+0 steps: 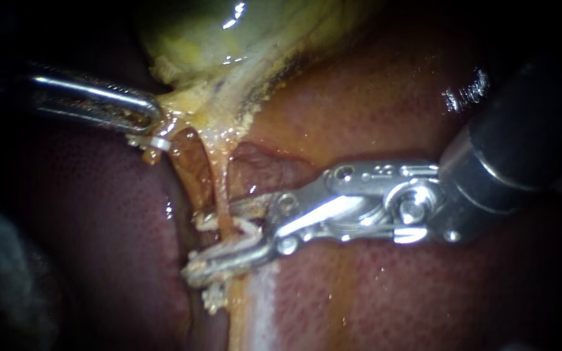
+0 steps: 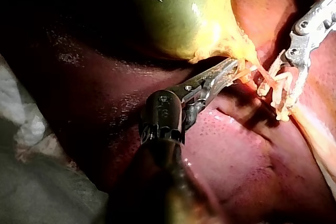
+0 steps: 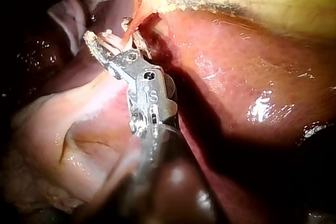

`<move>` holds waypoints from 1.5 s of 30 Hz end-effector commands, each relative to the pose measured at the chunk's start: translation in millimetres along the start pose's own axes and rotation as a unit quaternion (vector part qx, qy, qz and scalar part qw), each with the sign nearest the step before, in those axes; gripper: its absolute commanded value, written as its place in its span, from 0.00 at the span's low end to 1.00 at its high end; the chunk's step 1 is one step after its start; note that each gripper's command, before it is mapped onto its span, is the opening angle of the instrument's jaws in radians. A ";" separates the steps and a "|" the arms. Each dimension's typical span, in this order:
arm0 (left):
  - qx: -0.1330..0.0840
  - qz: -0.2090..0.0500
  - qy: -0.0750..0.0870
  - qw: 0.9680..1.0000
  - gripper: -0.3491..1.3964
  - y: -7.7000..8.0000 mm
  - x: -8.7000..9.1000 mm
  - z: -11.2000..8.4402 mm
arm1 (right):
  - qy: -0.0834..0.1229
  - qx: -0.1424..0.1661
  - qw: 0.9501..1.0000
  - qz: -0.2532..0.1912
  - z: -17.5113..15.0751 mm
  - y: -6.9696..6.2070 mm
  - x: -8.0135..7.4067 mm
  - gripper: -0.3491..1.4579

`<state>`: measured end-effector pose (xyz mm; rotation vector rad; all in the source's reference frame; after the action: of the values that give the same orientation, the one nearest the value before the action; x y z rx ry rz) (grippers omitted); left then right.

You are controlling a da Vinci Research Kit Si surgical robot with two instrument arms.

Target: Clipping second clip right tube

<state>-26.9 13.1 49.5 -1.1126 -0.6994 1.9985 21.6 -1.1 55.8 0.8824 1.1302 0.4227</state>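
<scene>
Where the gallbladder (image 1: 229,32) narrows at the upper centre of the endoscope view, the right tube (image 1: 219,179) leaves its pale yellow neck and runs almost straight down the frame. Its long axis is near vertical, leaning slightly right toward the lower end. It is a thin, taut, orange-tan strand lying over the liver (image 1: 372,110), whose red-brown surface fills most of the frame. Just left of it, a broader orange strand (image 1: 187,162) descends from the same neck.

The right instrument (image 1: 193,247) enters from the right edge, with its dark shaft at upper right and its silver hinge at centre right. Its two long jaws point left, nearly level, and cross the tube at about a right angle just below the frame's centre. They stand a little apart, one above the other, with a gap showing and the tube's lower end passing between them. Both wrist views show the same thing: two spread prongs astride the thin strand.

The left instrument (image 1: 151,116) comes in from the upper left and points right. Its jaws are closed on the yellow edge of the gallbladder neck and hold it. A small white piece (image 1: 157,143) sits just below those jaws, at the top of the broader strand.
</scene>
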 end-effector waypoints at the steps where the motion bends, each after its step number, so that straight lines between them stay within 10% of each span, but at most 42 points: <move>1: 0.000 0.000 0.000 1.000 0.00 0.0 0.0 0.0 | 0.003 0.007 1.000 0.004 0.3 -0.1 0.1 0.44; 23: -0.001 0.000 0.000 1.000 0.00 0.0 -0.2 0.1 | 0.029 0.063 0.997 0.032 0.7 -3.8 1.8 0.41; 37: -0.001 0.001 0.000 1.000 0.00 0.1 -0.4 0.4 | 0.031 0.052 0.991 0.118 0.1 -3.1 1.4 0.00; 45: 0.000 0.001 0.000 1.000 0.00 0.0 -0.5 0.5 | 0.020 0.048 0.989 0.139 -0.4 -3.4 0.6 0.00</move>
<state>-27.2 12.7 50.0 -1.1137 -0.7001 2.0002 20.9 -2.6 52.6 1.1287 1.0742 0.6216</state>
